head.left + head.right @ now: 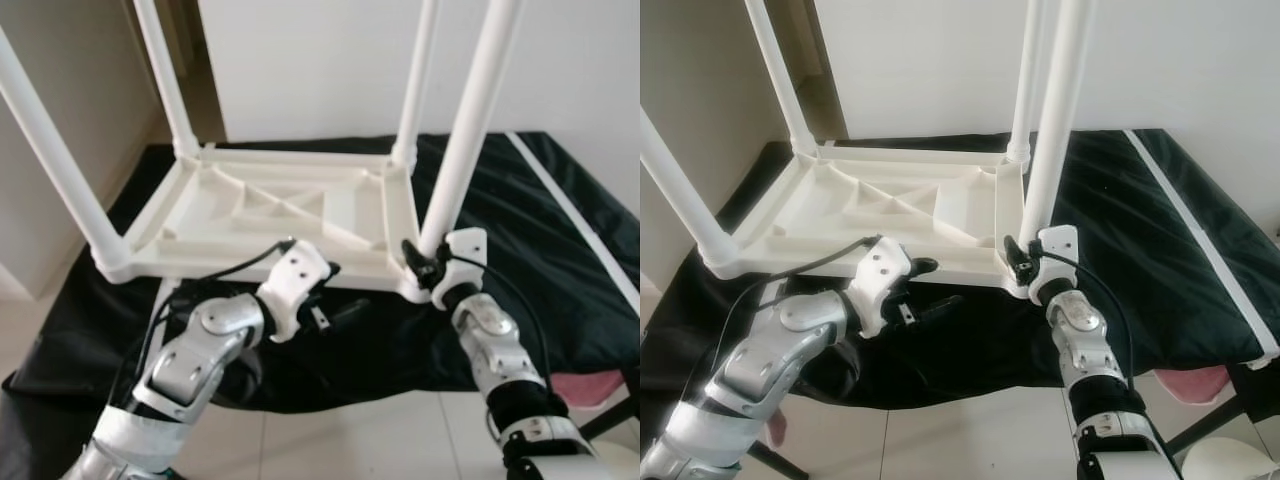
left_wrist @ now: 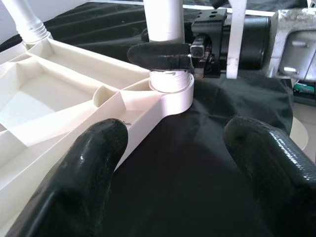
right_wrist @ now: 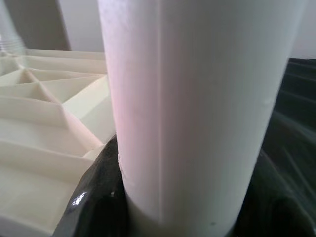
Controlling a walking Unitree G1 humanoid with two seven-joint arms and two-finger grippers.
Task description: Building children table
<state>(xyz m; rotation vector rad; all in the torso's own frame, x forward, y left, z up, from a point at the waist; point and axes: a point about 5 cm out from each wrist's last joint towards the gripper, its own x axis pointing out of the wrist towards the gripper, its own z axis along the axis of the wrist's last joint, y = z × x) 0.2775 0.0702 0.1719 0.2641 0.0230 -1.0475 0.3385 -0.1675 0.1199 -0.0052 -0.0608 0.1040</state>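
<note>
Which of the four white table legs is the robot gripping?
The near-right leg, in the corner closest to the robot's right arm. The right gripper clamps its base; the other three stand untouched.

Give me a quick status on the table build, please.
Right gripper shut on near-right leg at its socket. Left gripper open, beside tabletop edge. Tabletop upside down on black cloth, four legs up. Nothing in the way.
</note>
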